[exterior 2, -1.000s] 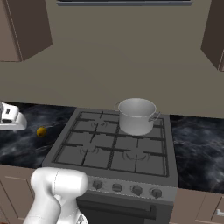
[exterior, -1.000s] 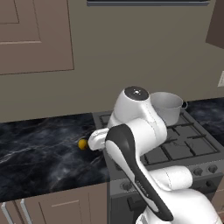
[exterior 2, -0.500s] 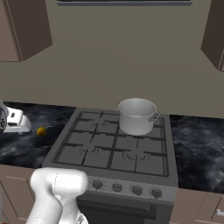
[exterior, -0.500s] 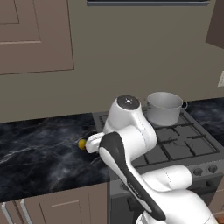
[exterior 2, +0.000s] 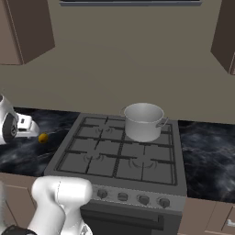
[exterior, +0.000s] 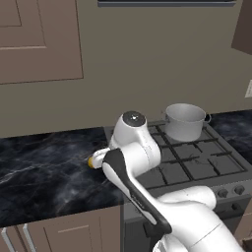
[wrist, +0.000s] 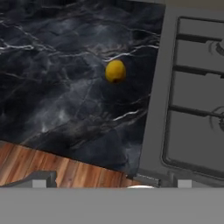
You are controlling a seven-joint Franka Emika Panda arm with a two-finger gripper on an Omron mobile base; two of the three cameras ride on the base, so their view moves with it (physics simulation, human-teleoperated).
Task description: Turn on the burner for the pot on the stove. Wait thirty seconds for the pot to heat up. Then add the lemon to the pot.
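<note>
Small round yellow lemon (wrist: 115, 71): lying on black white-veined marble counter (wrist: 52, 87), left of dark grey gas stove (exterior 2: 124, 156), near its edge but apart from it. Seen in right base view (exterior 2: 42, 137) just beside white end of robot hand; in left base view (exterior: 91, 162) mostly hidden behind white arm, a sliver of yellow showing.

Shiny silver steel cylindrical pot (exterior 2: 143, 121): upright on rear right grate section of stove, over a back burner; two small side handles visible. Also in left base view (exterior: 184, 121). Well apart from lemon.

Round grey gas burner under pot: hidden by pot; flame state cannot be told.

Row of round grey front knobs (exterior 2: 133, 198): along stove front panel, above oven door.

Two-finger gripper: above counter left of stove, looking down at lemon from a height in hand view; fingers spread fully apart, nothing between them, no contact with lemon.

Brown wooden floor strip (wrist: 52, 168): visible past counter's front edge in hand view.

Brown upper wall cabinets (exterior: 39, 39): above counter, beige wall behind.
</note>
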